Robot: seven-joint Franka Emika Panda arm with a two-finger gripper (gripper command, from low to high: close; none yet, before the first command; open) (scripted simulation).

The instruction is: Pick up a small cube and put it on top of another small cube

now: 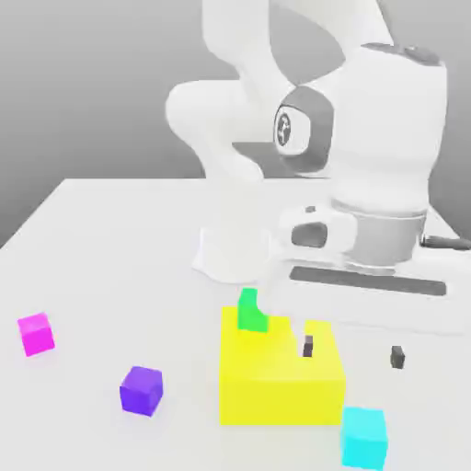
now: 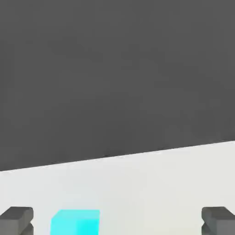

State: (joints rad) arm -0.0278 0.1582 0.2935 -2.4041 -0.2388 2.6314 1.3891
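Cyan cube (image 1: 364,438) sits on table (image 1: 110,239), just beside yellow block (image 1: 281,382), at exterior view's right. Gripper (image 1: 352,350) hangs above w/ fingers spread wide, nothing held. Green cube (image 1: 251,311) rests on yellow block's far edge. Nothing done yet: grasp, lift, stack all left.

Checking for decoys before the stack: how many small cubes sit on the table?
3: magenta cube far on the exterior view's left, purple cube nearer the yellow block, cyan cube at its right. The arm may hide more.
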